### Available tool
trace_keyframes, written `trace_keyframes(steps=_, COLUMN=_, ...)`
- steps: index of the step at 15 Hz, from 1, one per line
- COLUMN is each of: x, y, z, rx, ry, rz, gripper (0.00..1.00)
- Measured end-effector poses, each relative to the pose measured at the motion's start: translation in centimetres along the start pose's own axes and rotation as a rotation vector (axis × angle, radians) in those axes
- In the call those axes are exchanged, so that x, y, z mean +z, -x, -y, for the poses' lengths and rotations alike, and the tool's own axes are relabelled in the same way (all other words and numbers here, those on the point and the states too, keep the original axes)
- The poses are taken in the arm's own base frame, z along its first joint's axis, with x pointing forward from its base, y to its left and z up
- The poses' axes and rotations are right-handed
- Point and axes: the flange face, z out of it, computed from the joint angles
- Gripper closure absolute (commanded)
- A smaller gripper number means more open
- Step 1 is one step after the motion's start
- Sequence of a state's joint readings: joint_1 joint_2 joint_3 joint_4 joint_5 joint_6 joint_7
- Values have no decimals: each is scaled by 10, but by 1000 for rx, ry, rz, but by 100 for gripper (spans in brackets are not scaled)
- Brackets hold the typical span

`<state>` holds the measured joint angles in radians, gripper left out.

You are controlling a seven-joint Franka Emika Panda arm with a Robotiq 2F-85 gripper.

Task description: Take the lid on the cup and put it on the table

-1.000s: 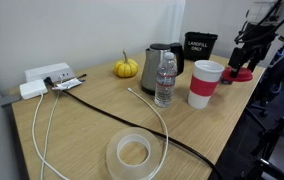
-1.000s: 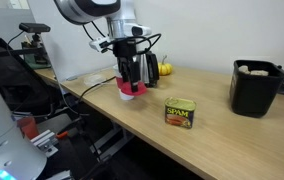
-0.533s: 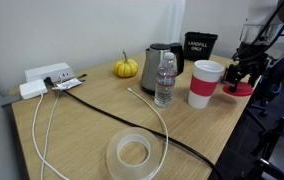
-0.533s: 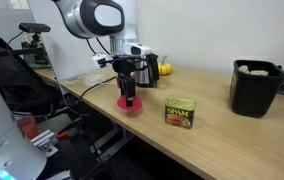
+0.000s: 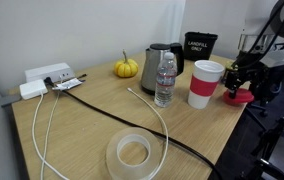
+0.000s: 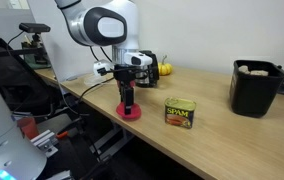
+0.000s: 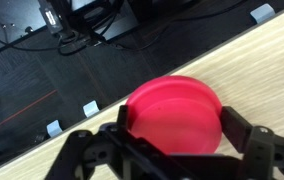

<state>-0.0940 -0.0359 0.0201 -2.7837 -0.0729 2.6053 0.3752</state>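
Exterior view, items left to right on the table (image 5: 82, 125): a white power strip (image 5: 44, 78) with plugs and white cables at the far left corner; a black cable (image 5: 102, 108) running diagonally over the wood grain; a large clear tape roll (image 5: 132, 153) near the front edge; a small orange pumpkin (image 5: 127, 67); a metal kettle (image 5: 160, 58); a clear water bottle (image 5: 165, 80) just in front of the kettle; the cup (image 5: 205, 83), upright with its rim uncovered; a small black bin (image 5: 200, 45) with white lettering behind the cup. Right of the cup and apart from it, at the table's edge, the gripper (image 5: 241, 88) points downward with the lid (image 5: 239, 98) at its tips. In an exterior view taken from a different side: the arm reaches down near the table's front edge; the gripper (image 6: 129, 102) is vertical, and the lid (image 6: 129, 111) lies flat at tabletop level beneath it; to the right, well apart, are a Spam can (image 6: 180, 113) and then a black container (image 6: 257, 87). In the wrist view the dark fingers (image 7: 240, 135) are narrowed onto opposite sides of the lid (image 7: 174, 108), holding it by its rim. Light wood (image 7: 252, 50) shows behind it, and dark floor beyond the edge at the left. Contact between lid and wood cannot be confirmed.
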Motion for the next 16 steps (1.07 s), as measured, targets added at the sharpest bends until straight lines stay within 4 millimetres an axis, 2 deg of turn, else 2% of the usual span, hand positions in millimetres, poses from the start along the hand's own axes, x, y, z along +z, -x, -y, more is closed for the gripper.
trace_keyframes(steps=2, x=-2, y=-3, z=-2, rx=18, ry=-11, rz=-7, gripper=0)
trace_keyframes(steps=9, x=-14, y=-12, z=-4, rx=48, ry=-45, rz=-55, gripper=0)
trace_keyframes(steps=12, x=-34, y=-15, z=-7, rx=45, ry=-66, rz=-103, gripper=0)
trace_keyframes(steps=16, x=-74, y=-17, z=-15, rx=35, ry=-96, rz=-200, gripper=0)
